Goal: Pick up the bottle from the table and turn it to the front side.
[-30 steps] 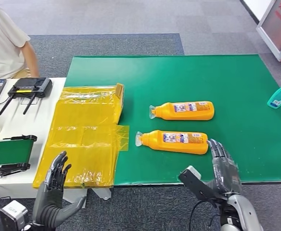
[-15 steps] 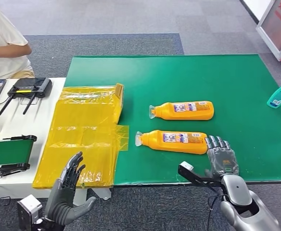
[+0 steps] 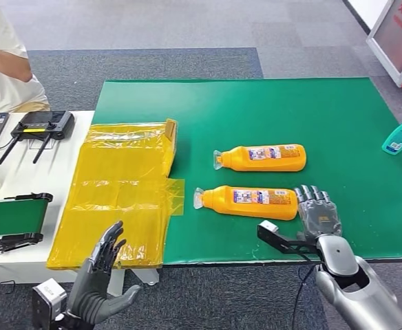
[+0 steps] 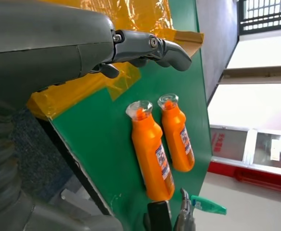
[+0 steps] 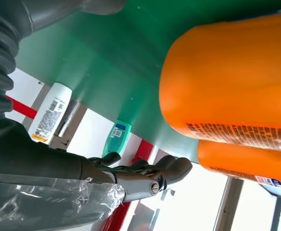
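Fingers of the right hand (image 3: 318, 214) are spread, empty, just beside the near bottle's (image 3: 250, 202) base; the left hand (image 3: 98, 278) is held open, empty, off the mat's (image 3: 344, 124) front edge.

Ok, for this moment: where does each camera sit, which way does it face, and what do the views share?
Head view: high on the body, looking down at the green table; left hand and right hand enter below.
Left wrist view: behind the left hand, facing across the table.
Right wrist view: behind the right hand, low by the nearer orange bottle.
Shared: both orange bottles.
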Controlling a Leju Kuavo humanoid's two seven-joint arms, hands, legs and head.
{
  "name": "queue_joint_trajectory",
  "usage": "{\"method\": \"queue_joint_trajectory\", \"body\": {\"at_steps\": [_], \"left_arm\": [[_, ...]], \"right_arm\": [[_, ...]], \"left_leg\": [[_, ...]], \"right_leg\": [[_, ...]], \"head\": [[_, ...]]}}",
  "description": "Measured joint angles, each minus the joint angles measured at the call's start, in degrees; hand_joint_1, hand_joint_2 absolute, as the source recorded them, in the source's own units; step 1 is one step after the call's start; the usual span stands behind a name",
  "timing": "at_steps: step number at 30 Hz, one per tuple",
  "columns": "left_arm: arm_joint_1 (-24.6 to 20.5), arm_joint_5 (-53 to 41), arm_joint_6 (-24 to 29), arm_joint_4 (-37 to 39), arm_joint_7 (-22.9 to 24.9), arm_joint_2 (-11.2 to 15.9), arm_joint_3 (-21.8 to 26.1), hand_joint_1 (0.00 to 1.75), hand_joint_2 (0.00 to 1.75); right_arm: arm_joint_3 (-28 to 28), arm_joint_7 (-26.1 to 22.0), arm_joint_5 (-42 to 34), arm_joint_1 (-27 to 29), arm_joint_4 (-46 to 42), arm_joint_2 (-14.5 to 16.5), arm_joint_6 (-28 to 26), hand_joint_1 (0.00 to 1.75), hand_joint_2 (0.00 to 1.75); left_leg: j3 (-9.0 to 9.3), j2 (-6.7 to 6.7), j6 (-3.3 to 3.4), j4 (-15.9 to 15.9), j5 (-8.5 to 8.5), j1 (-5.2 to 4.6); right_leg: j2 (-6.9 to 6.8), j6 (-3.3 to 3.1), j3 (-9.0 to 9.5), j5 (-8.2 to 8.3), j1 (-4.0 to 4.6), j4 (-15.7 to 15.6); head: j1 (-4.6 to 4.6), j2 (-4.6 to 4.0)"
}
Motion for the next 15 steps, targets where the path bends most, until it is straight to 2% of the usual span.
{"method": "queue_joint_trajectory", "body": {"at_steps": [5,10,15], "left_arm": [[-0.5,1.1,-0.1,0.6,-0.1,0.3,-0.9,0.00,1.75],[-1.2,5.8,-3.6,1.4,-1.8,0.6,-2.1,0.00,1.75],[-1.7,6.0,-3.8,2.1,-2.0,0.8,-2.9,0.00,1.75]], "right_arm": [[1.7,-0.3,-2.1,-3.6,2.3,0.0,1.4,0.00,1.75],[4.4,-0.5,-3.7,-9.1,5.6,0.1,3.0,0.00,1.75],[6.6,-1.3,-5.3,-12.4,8.2,0.3,4.3,0.00,1.75]], "left_leg": [[0.00,0.00,-0.03,0.0,0.04,0.00],[-0.02,0.00,-0.03,0.0,0.08,0.00],[-0.02,-0.01,-0.02,0.0,0.09,0.00]], "right_leg": [[0.00,0.01,0.00,0.02,0.00,0.0],[0.00,0.04,-0.01,0.04,0.00,0.0],[-0.01,0.04,0.00,0.04,0.00,0.0]], "head": [[-0.01,0.00],[0.00,0.00],[0.00,0.00]]}}
